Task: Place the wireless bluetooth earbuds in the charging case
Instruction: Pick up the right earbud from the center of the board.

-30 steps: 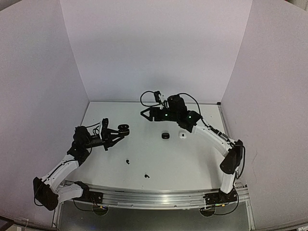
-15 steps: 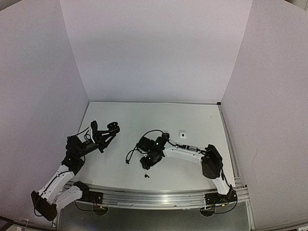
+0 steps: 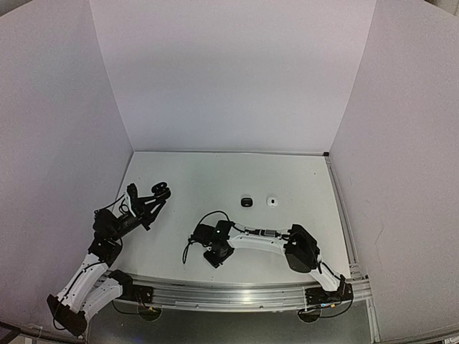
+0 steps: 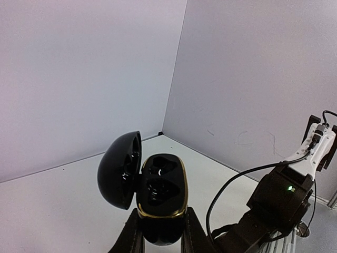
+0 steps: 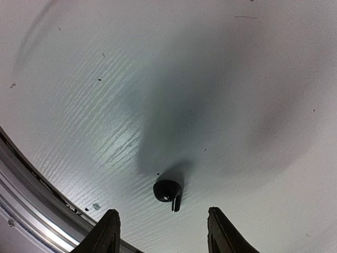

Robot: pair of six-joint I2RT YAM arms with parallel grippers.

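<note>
My left gripper (image 3: 159, 192) (image 4: 160, 234) is shut on an open black charging case (image 4: 160, 184) with a gold rim. It holds the case above the table at the left, with the lid (image 4: 120, 168) swung open to the left and both sockets empty. My right gripper (image 3: 213, 256) (image 5: 162, 213) is open and points down near the front edge. A black earbud (image 5: 168, 191) with a short stem lies on the table between and just beyond its fingertips, untouched. In the top view that earbud is hidden under the gripper.
A small black rounded item (image 3: 247, 202) and a small white one (image 3: 272, 201) lie mid-table. The metal rail (image 3: 229, 295) at the front edge is close to the right gripper and shows in the right wrist view (image 5: 31, 184). The right arm (image 4: 279, 200) is to the right of the case.
The right arm swung from the far middle of the table to the near front and lowered over a black earbud. The left arm drew back to the left with the case.
</note>
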